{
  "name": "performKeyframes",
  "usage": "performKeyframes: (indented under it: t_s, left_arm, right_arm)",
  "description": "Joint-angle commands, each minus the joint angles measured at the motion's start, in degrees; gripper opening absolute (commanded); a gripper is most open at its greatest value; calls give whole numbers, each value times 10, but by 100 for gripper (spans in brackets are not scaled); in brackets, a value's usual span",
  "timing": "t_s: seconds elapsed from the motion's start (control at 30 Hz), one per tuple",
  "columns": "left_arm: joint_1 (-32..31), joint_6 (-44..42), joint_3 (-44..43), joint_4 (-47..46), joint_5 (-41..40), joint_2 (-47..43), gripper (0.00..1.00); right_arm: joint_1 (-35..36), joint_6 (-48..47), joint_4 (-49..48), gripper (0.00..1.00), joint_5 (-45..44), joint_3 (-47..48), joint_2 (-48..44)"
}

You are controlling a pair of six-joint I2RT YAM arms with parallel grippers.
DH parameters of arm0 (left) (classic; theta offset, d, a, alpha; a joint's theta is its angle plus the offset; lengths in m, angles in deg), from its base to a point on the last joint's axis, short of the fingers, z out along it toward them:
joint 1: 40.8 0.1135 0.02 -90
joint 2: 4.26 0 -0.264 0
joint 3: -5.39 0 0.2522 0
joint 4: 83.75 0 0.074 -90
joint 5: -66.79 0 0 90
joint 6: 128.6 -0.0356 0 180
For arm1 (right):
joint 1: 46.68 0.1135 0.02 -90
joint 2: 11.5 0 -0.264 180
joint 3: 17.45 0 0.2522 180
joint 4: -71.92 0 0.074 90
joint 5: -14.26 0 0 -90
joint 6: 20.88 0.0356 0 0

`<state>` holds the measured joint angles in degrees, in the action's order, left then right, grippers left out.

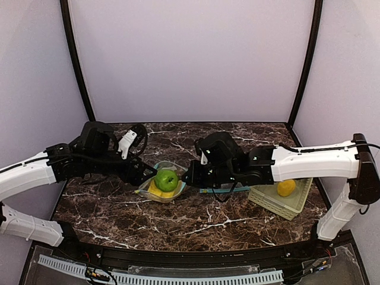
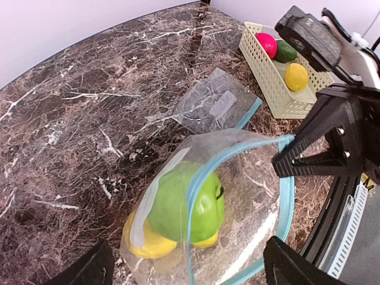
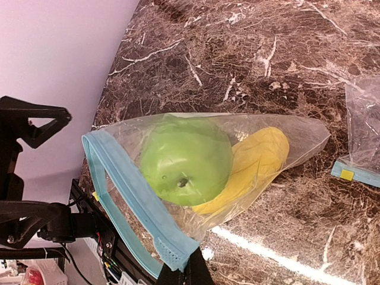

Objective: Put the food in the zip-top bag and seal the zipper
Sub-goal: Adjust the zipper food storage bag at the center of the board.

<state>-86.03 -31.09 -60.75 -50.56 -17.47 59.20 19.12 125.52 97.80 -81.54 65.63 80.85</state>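
**Fig.** Loading step, part done. Bag [image 2: 256, 185] lies mid-table [image 2: 89, 119] w/ a green ball [image 2: 178, 208] inside, resting on a yellow piece [image 3: 261, 154]. R gripper [image 2: 279, 159] is clamped on the blue zipper rim at one side of the mouth, propping it open. L gripper [image 2: 190, 270] stands wide apart, nothing in it, fingers either side of the bag's near end. Not yet loaded: red ball [image 2: 266, 43], dark green piece [image 2: 285, 51] & yellow fruit [image 2: 295, 76], all in the basket [image 2: 270, 89] at the table's right. 2nd bag [image 2: 217, 104] lies flat beyond. Zipper unsealed. Next, prob.: L arm takes the rim at the mouth's free side while R holds the other. That calls for a clean grip on the rim w/o dragging it.
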Motion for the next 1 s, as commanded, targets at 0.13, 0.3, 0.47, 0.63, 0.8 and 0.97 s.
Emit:
performKeyframes:
  t_s: [0.13,0.3,0.47,0.63,0.8,0.97]
  left_arm:
    - [-1,100,128,14,26,-161,99]
    - [-1,142,193,6,29,-198,98]
    - [-1,142,213,-6,4,-191,82]
    - [-1,127,215,-34,-11,-173,70]
    - [-1,108,211,-56,-10,-150,58]
    - [-1,87,203,-71,-2,-141,49]
  right_arm:
    - [-8,15,-27,0,17,-20,-12]
    - [-9,15,-33,0,22,-23,-11]
    - [-9,16,-40,0,26,-29,-14]
    - [-9,16,-42,0,28,-35,-19]
    - [-9,17,-41,0,27,-40,-25]
    - [-10,15,-41,0,27,-42,-27]
